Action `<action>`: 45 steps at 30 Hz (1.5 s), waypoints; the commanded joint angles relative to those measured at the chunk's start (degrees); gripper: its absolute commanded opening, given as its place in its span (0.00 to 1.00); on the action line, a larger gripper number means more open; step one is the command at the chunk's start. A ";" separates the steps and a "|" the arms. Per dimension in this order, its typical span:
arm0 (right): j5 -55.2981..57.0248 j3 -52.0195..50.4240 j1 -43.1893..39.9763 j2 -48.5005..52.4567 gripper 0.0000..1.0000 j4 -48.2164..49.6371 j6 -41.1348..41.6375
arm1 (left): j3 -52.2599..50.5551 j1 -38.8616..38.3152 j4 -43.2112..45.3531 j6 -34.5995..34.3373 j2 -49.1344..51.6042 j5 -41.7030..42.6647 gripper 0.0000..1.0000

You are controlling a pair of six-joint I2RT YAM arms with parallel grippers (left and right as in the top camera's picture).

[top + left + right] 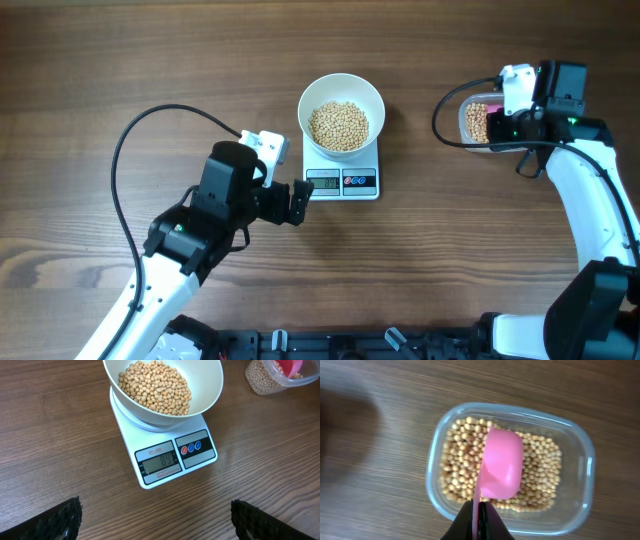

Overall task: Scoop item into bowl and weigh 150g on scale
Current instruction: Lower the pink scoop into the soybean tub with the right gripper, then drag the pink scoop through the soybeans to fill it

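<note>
We see the right gripper (479,522) pinched shut on the pink scoop (501,467), which sits over beans (460,460) in the clear tub (584,475) nr the worktop's (100,60) right edge. The left gripper (298,200) is wide open and empty, just left of the scale's (342,183) front. More beans fill the bowl (312,95) on the scale, mid-worktop. Count: 1 bowl, 1 scale, 1 tub, 1 scoop; beans uncountable.

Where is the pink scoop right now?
In the right wrist view, the pink scoop is pinched by its handle in the right gripper, over the clear tub of beans; overhead, that tub stands right of the scale.
</note>
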 commanded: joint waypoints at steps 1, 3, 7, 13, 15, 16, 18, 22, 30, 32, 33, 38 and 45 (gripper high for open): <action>-5.77 0.13 0.22 1.25 0.04 -0.09 4.28 | -0.22 -0.04 0.13 0.74 -0.74 0.24 1.00; -7.10 0.13 0.22 1.25 0.04 -0.11 4.68 | -0.22 -0.04 0.13 0.74 -0.74 0.24 1.00; -10.08 0.13 0.04 1.25 0.04 -0.04 5.97 | -0.22 -0.04 0.13 0.74 -0.74 0.24 1.00; -11.37 0.13 -2.36 1.33 0.04 -0.04 8.98 | -0.22 -0.04 0.13 0.74 -0.74 0.24 1.00; -14.91 0.13 -4.33 1.33 0.04 -0.07 9.03 | -0.22 -0.04 0.13 0.74 -0.74 0.24 1.00; -17.16 0.13 -5.40 1.33 0.04 -0.09 9.05 | -0.22 -0.04 0.13 0.74 -0.74 0.24 1.00; -21.09 0.13 -7.65 1.33 0.04 -0.07 10.27 | -0.22 -0.04 0.13 0.74 -0.74 0.24 1.00; -25.35 0.13 -11.02 1.36 0.04 -0.74 10.75 | -0.22 -0.04 0.13 0.74 -0.74 0.24 1.00; -27.58 -2.75 -15.54 1.36 0.04 -0.55 13.33 | -0.22 -0.04 0.13 0.74 -0.74 0.24 1.00; -28.59 -3.54 -16.57 1.36 0.04 -0.33 14.03 | -0.22 -0.04 0.13 0.74 -0.74 0.24 1.00; -28.72 -3.82 -17.03 1.36 0.04 -0.24 14.86 | -0.22 -0.04 0.13 0.74 -0.74 0.24 1.00; -31.06 -5.90 -19.43 1.36 0.04 2.29 19.28 | -0.22 -0.04 0.13 0.74 -0.74 0.26 1.00; -36.28 -9.03 -21.57 1.44 0.04 6.58 25.20 | -0.22 -0.04 0.13 0.74 -0.74 0.24 1.00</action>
